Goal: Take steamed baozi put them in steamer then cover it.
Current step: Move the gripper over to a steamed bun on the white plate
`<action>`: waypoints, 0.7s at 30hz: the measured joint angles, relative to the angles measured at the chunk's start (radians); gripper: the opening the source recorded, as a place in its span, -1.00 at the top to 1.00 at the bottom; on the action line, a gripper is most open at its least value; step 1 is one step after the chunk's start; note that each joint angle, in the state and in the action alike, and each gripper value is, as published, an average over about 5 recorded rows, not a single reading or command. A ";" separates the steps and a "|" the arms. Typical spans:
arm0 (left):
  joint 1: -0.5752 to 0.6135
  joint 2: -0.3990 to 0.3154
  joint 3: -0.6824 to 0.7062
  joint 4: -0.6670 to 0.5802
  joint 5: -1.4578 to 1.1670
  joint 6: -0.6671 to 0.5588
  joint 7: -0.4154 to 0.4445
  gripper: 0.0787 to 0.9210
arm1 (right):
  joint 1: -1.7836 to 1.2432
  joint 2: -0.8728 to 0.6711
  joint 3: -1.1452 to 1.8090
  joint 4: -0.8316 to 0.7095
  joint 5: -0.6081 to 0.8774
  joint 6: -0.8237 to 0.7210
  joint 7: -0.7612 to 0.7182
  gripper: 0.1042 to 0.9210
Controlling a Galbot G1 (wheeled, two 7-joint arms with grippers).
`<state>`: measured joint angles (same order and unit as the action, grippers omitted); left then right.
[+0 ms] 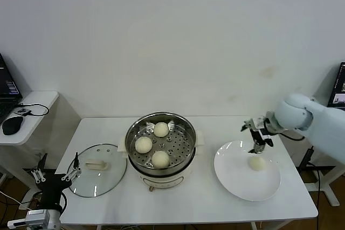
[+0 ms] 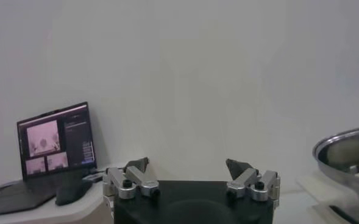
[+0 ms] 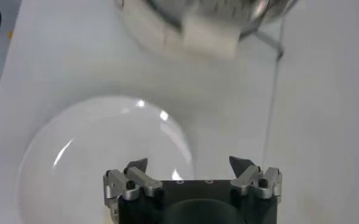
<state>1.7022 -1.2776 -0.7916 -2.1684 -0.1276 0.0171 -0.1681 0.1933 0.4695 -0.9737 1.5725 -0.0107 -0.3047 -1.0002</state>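
Smooth cream-white steamed baozi (image 1: 257, 162) on plate (image 1: 237, 184)

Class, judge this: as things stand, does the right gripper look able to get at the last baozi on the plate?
Probably yes: the right gripper hangs open just above the baozi, which lies alone on the plate, nothing between them.

Looks like a robotics lab or test room staged as a kitchen corner. Bare white wall (image 1: 172, 36) behind a plain white table (image 1: 188, 197), with no cabinets or stove. Well off to the left of the left gripper (image 1: 54, 174), a white side desk (image 1: 29, 111) with an open laptop (image 2: 56, 146), a black mouse (image 1: 12, 125) and loose cables. Beyond the right gripper (image 1: 257, 139), on its outer side, another lit screen (image 1: 338, 85) at the edge.
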 measured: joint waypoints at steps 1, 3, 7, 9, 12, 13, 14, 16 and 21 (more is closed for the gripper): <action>0.001 -0.001 0.000 -0.001 0.001 0.000 0.000 -0.77 | -0.025 -0.002 0.015 -0.010 -0.012 0.004 -0.001 -0.76; 0.003 -0.002 0.000 -0.003 0.002 0.000 0.000 -0.77 | -0.074 -0.004 0.045 -0.033 -0.036 0.012 -0.003 -0.76; 0.008 -0.004 -0.002 -0.003 0.003 0.000 0.000 -0.77 | -0.155 -0.002 0.093 -0.078 -0.081 0.025 -0.003 -0.76; 0.008 -0.005 -0.004 -0.003 0.003 0.000 -0.001 -0.77 | -0.188 0.002 0.112 -0.100 -0.099 0.030 -0.001 -0.76; 0.009 -0.005 -0.006 -0.003 0.002 0.000 -0.001 -0.77 | -0.229 0.013 0.138 -0.135 -0.123 0.036 0.003 -0.76; 0.009 -0.006 -0.006 -0.003 0.002 0.000 -0.001 -0.77 | -0.241 0.018 0.145 -0.146 -0.130 0.038 0.005 -0.76; 0.009 -0.006 -0.006 -0.003 0.002 0.000 -0.001 -0.77 | -0.252 0.023 0.152 -0.157 -0.136 0.039 0.007 -0.76; 0.009 -0.006 -0.006 -0.003 0.003 0.000 -0.001 -0.77 | -0.272 0.034 0.164 -0.178 -0.148 0.040 0.011 -0.76; 0.010 -0.007 -0.006 -0.003 0.004 0.001 -0.001 -0.77 | -0.306 0.067 0.187 -0.226 -0.170 0.044 0.022 -0.74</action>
<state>1.7123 -1.2845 -0.7975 -2.1715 -0.1231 0.0176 -0.1693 -0.1126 0.5363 -0.7870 1.3467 -0.1805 -0.2611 -0.9778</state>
